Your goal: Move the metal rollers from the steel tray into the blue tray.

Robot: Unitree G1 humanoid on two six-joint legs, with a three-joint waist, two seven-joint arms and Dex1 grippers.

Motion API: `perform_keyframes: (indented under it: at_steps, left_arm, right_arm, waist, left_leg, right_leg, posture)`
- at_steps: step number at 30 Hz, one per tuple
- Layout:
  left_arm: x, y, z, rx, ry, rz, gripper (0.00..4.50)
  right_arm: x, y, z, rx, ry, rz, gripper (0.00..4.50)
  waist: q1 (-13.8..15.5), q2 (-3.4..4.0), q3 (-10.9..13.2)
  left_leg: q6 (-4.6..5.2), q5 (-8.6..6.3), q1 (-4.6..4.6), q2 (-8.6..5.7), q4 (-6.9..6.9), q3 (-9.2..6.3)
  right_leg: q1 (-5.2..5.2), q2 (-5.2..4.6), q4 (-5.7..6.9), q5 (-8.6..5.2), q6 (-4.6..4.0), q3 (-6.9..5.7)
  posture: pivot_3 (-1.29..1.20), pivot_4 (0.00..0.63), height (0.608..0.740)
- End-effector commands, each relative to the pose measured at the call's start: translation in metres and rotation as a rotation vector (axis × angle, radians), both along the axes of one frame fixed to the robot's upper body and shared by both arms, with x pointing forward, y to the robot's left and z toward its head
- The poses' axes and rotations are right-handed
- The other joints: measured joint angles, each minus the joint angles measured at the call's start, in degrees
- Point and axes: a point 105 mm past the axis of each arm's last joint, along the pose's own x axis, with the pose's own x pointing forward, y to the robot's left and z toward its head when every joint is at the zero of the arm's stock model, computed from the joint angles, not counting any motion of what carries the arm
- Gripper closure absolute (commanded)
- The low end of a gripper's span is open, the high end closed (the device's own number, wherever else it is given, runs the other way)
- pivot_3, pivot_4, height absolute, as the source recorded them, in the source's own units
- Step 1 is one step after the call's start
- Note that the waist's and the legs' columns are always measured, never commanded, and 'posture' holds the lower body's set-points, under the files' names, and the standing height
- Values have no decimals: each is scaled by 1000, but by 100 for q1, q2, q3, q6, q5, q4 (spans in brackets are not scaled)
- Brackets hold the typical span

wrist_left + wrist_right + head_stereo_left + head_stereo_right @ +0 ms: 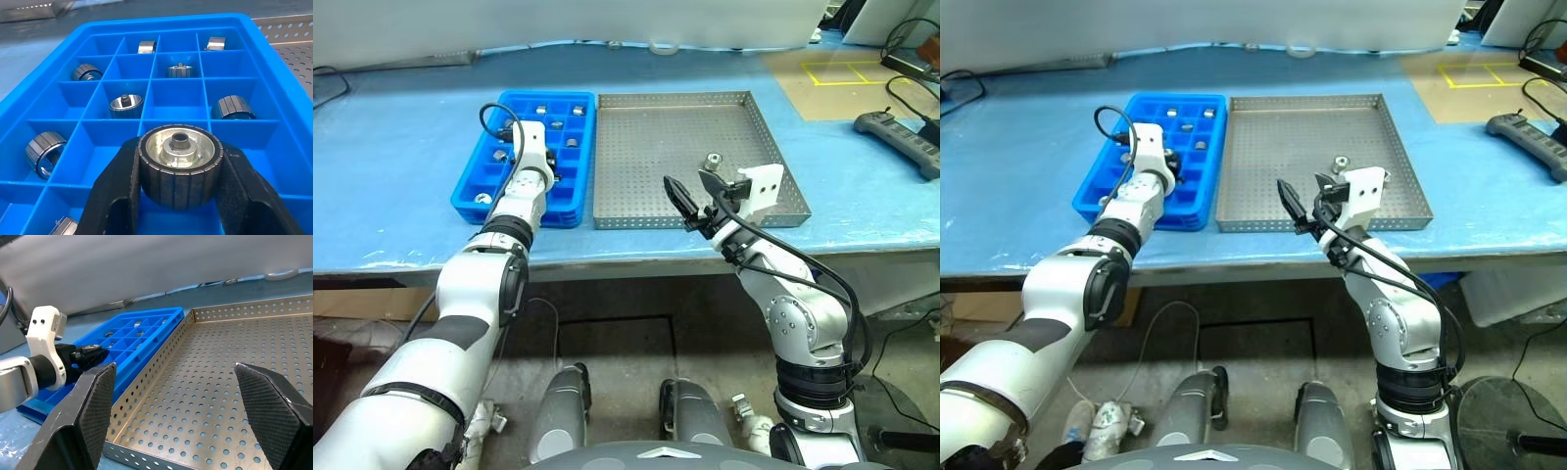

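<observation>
My left gripper [179, 155] is shut on a ribbed metal roller [178, 164] and holds it over a near compartment of the blue tray [161, 24]. Several other rollers lie in separate compartments, among them one [126, 105] near the middle and one [232, 107] beside it. The steel tray [646, 147] lies just right of the blue tray [548, 96]. One roller [713, 162] stands on the steel tray's perforated floor near the right front. My right gripper [697, 194] hangs open over the steel tray's front edge, a little short of that roller, with nothing between its fingers [93, 401].
Both trays sit on a blue-covered table [401, 147] whose front edge runs just below them. A grey power strip [896, 132] with cables lies at the far right. A brown board with yellow tape [842, 73] is at the back right, and a tape roll [664, 46] at the back.
</observation>
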Motion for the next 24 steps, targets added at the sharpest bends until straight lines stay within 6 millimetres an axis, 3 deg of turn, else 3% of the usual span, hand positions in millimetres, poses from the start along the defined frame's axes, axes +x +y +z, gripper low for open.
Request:
perform_keyframes:
  at_steps: [1,24]
  left_arm:
    - [5,-2,27,9,-61,-1,2761]
    - [6,-17,32,-28,-54,-37,2761]
  right_arm:
    - [-6,3,14,-2,-63,10,467]
    - [-8,4,10,-28,-49,-10,467]
  waist:
    - [-1,0,0]
    - [-35,0,0]
  left_leg:
    - [0,0,0,0,0,1]
    - [23,-13,1,14,0,31]
  right_leg:
    - [0,0,0,0,0,0]
    - [-11,3,0,2,-1,17]
  posture:
    - [-296,150,740]
    - [-347,150,740]
